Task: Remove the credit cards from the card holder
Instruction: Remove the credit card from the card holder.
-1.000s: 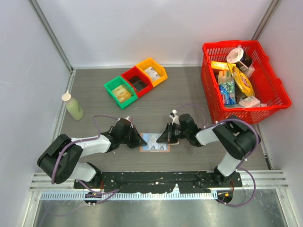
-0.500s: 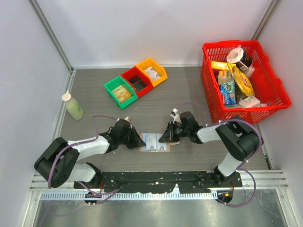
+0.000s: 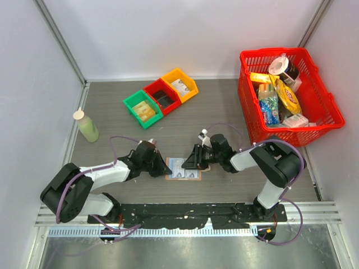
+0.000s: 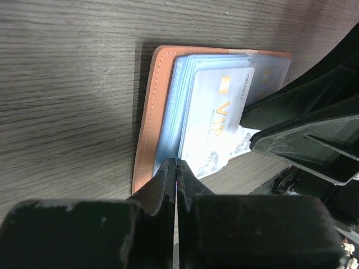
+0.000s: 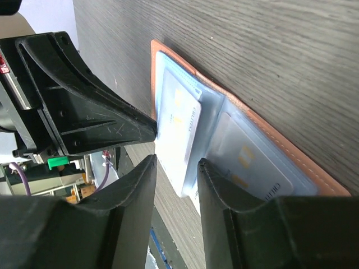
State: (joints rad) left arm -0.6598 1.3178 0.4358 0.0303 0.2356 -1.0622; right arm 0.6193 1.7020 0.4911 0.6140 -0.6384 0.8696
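Two arms meet at open tan leather bifold card holder (image 3: pixel 183 168), flat on grey bench (image 3: pixel 224 112) between them. Left fingers (image 4: pixel 160 188) together at its edge; right fingers (image 5: pixel 132 196) apart, facing pale plastic VIP card (image 5: pixel 178 134). Pinch card only, pull slowly sideways.

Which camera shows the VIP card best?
The left wrist view: the VIP card fills the middle and its letters read clearly. The right wrist view shows cards slanted, letters unreadable. The top view shows only tiny pale patches.

Top credit card (image 4: pixel 216 120): orange "VIP" (smaller print beside it unreadable).
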